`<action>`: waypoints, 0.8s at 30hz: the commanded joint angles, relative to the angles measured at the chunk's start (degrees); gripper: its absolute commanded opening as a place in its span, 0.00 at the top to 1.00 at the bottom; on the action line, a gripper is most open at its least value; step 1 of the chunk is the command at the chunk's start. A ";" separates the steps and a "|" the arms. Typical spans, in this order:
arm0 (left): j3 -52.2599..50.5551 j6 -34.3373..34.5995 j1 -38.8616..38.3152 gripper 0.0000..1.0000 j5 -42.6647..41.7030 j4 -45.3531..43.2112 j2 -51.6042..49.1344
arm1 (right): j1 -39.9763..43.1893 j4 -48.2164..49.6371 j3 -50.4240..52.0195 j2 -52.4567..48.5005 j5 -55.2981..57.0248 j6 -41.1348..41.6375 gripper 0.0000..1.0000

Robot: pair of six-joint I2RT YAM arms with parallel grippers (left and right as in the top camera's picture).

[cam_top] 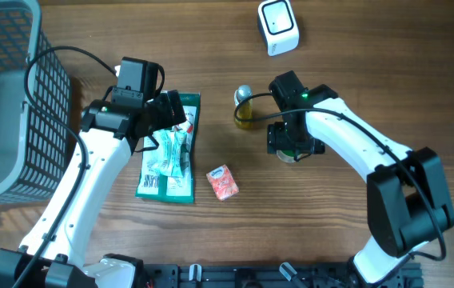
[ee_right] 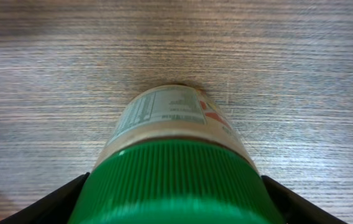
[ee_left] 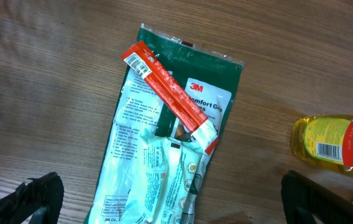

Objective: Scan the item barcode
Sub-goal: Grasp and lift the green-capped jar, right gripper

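Right of table centre, right gripper (cam_top: 293,146) straddles the green-lidded jar (ee_right: 170,118), which sits on the wood. Its fingers (ee_right: 52,202) flank the lid (ee_right: 170,180); I cannot tell whether they press it. Left gripper (ee_left: 176,205) hangs wide open over the green package (ee_left: 164,155). Scanner (cam_top: 278,26) lies well apart from the jar.

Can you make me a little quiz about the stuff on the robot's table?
1. True or false: the jar has a green lid.
2. What lies under the left gripper? A) a green packet B) a spoon C) a cup
3. Fill in: the jar's lid sits between the fingers of the ___ gripper.

Key: 1 true; 2 A; 3 right gripper.
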State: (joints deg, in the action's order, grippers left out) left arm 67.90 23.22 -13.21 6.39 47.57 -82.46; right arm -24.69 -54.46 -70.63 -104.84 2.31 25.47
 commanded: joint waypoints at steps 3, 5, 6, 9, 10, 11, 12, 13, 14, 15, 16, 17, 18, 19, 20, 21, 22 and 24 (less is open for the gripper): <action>0.79 -0.48 0.22 0.00 0.76 -0.15 0.17 | -0.04 1.33 -0.11 -2.69 -0.90 0.24 0.20; 0.79 -0.48 0.22 0.00 0.76 -0.15 0.17 | -0.04 1.33 -0.11 -2.69 -0.90 0.46 0.20; 0.79 -0.48 0.22 0.00 0.76 -0.17 0.17 | -0.04 1.33 -0.11 -2.69 -0.90 0.46 0.20; 0.79 -0.48 0.22 0.00 0.76 -0.15 0.17 | -0.04 1.29 -0.11 -2.69 -0.90 0.44 0.20; 0.79 -0.48 0.22 0.00 0.76 -0.15 0.17 | -0.04 1.31 -0.11 -2.69 -0.90 0.46 0.20; 0.79 -0.48 0.22 0.00 0.76 -0.15 0.17 | -0.04 1.31 -0.02 -2.69 -0.90 0.44 0.20; 0.79 -0.48 0.22 0.00 0.76 -0.15 0.17 | -0.04 1.66 0.55 -2.69 -0.90 0.44 0.20; 0.79 -0.48 0.22 0.00 0.76 -0.17 0.17 | -0.04 2.36 1.38 -2.69 -0.90 0.39 0.20; 0.79 -0.48 0.22 0.00 0.76 -0.17 0.17 | -0.04 3.43 2.36 -2.69 -0.90 0.44 0.20; 0.79 -0.48 0.22 0.00 0.76 -0.15 0.17 | -0.04 3.67 2.51 -2.69 -0.90 0.42 0.20; 0.79 -0.48 0.22 0.00 0.76 -0.17 0.17 | -0.02 3.89 2.51 -2.69 -0.90 0.42 0.20; 0.79 -0.48 0.22 0.00 0.76 -0.17 0.17 | -0.02 3.91 2.51 -2.69 -0.90 0.39 0.20; 0.79 -0.48 0.22 0.00 0.76 -0.15 0.17 | -0.04 3.87 2.51 -2.69 -0.87 0.37 0.23; 0.79 -0.48 0.22 0.00 0.76 -0.17 0.17 | -0.04 3.89 2.51 -2.69 -0.87 0.37 0.25; 0.79 -0.48 0.22 0.00 0.76 -0.15 0.17 | -0.02 3.91 2.51 -2.69 -0.85 0.39 0.28; 0.79 -0.48 0.22 0.00 0.76 -0.17 0.17 | -0.04 3.91 2.51 -2.69 -0.85 0.31 0.32; 0.79 -0.48 0.22 0.00 0.76 -0.17 0.17 | -0.04 3.82 2.49 -2.62 -0.90 0.09 0.41; 0.79 -0.48 0.22 0.00 0.76 -0.15 0.17 | -0.02 2.78 1.95 -2.08 -1.38 0.17 0.46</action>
State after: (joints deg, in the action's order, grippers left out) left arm 67.90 23.22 -13.21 6.39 47.57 -82.46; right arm -24.69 -51.00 -68.49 -106.21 1.87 25.58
